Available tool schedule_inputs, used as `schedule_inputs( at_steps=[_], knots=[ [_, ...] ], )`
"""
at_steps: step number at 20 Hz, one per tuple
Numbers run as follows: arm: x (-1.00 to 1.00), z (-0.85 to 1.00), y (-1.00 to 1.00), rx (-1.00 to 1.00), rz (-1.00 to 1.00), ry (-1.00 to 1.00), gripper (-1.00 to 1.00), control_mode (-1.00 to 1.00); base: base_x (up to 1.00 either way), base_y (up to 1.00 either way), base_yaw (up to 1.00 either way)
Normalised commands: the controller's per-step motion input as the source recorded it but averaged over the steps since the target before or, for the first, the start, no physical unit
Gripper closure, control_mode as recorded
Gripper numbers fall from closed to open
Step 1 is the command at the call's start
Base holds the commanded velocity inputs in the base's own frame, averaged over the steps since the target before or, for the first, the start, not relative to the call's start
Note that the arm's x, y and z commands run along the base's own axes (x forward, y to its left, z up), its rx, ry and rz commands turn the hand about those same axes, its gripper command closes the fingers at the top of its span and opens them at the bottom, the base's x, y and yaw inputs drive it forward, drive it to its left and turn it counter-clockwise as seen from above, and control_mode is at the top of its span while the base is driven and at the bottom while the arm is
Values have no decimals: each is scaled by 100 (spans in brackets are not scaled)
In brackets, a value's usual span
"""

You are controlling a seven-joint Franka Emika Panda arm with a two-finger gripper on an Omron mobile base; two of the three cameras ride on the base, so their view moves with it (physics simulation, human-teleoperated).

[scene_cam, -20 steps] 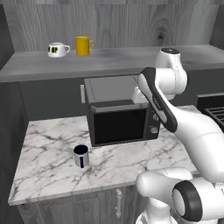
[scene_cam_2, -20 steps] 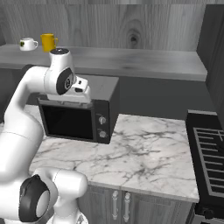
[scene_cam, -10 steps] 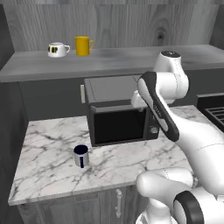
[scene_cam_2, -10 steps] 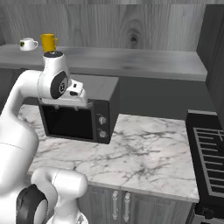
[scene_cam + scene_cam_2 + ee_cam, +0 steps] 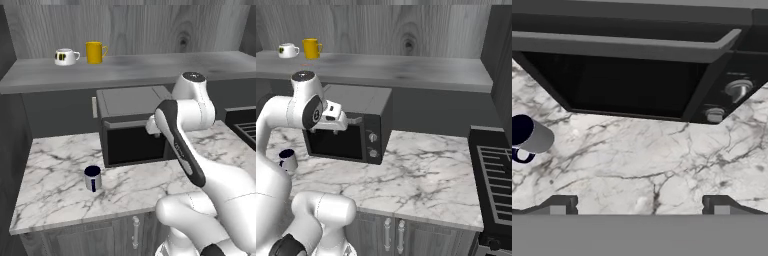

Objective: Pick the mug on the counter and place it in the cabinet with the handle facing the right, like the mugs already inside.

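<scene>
Marble, white with grey veins, forms the worktop (image 5: 60,170), and one light-grey mug (image 5: 92,178) with a dark navy inside and handle stands on it toward its left front corner, just in front of the microwave's (image 5: 131,131) left end. Two cups sit at the left end of the open cabinet (image 5: 150,70) shelf: one yellow mug (image 5: 95,52) and one squat white cup (image 5: 65,56) bearing a dark mark too small to read. Fingers (image 5: 639,204) stand spread wide, holding nothing, above bare marble in front of the microwave.
</scene>
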Motion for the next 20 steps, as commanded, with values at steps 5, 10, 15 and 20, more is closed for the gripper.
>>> schedule_inputs(
  at_steps=[5, 10, 15, 20],
  knots=[
    [-22, -23, 28, 0, -1, -8, -100, -100, 0, 0, 0],
    [-8, -21, 25, 0, 0, -3, -100, -100, 0, 0, 0],
    [-1, -22, 23, 1, 0, 0, -100, -100, 0, 0, 0],
    [0, -20, 20, 5, 0, 0, -100, -100, 0, 0, 0]
  ],
)
